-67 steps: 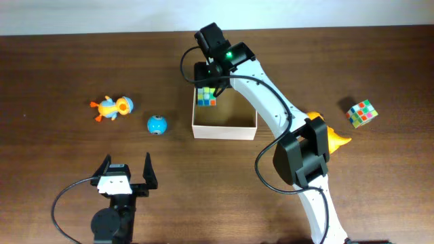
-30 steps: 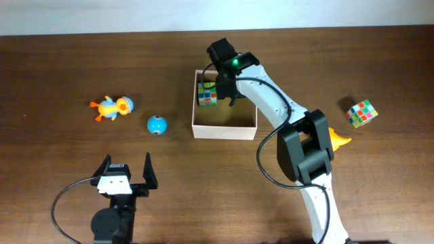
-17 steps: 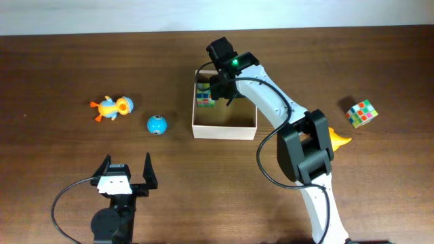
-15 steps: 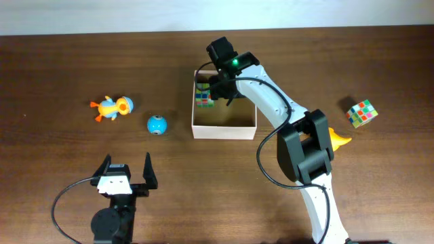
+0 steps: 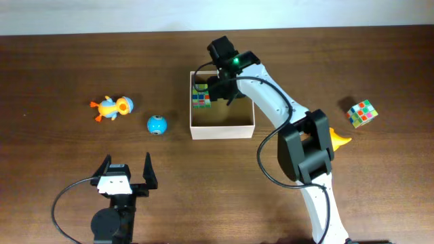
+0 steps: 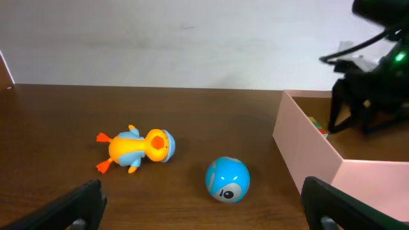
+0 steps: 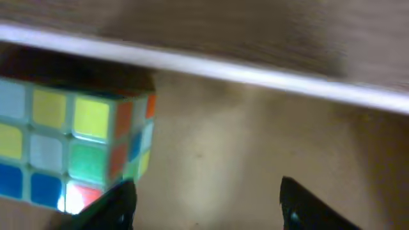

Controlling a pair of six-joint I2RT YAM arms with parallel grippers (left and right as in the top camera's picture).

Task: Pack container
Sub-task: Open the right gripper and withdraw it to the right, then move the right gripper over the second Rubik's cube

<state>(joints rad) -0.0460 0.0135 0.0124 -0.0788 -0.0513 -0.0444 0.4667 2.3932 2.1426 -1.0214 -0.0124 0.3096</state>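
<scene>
Right end effector (image 5: pixel 217 91): fingers spread wide, holding nothing; it sits low inside the box, and in the wrist view (image 7: pixel 208 214) only tan floor lies between the tips.
Multicoloured puzzle cube (image 5: pixel 200 99): inside the box at its back-left corner, against the left wall. In the right wrist view (image 7: pixel 70 147) it is just beside one finger and not between the two. The left wrist view shows only a sliver of it over the wall (image 6: pixel 317 124).
Square open-topped box with thin white walls and tan inside (image 5: pixel 222 131): on the bench at centre, under the right arm. A pale side wall shows in the left wrist view (image 6: pixel 307 153), and the white rim strip in the right wrist view (image 7: pixel 255 73).
Small blue ball with a white patch (image 5: pixel 156 125): on the bench left of the box, apart from it (image 6: pixel 227 179).
Orange and blue toy duck (image 5: pixel 112 107): lying on its side, left of the ball and near it (image 6: pixel 136 145).
Second multicoloured puzzle cube (image 5: pixel 361 113): on the bench, well to the right of the box.
Orange-yellow toy (image 5: pixel 337 140): right of the box, mostly hidden behind the right arm, so its kind cannot be told.
Left end effector (image 5: pixel 127 166): fingers wide apart and holding nothing, near the front edge, well away from the toys (image 6: pixel 204 214).
Dark brown wooden bench (image 5: pixel 61 61): carries everything.
</scene>
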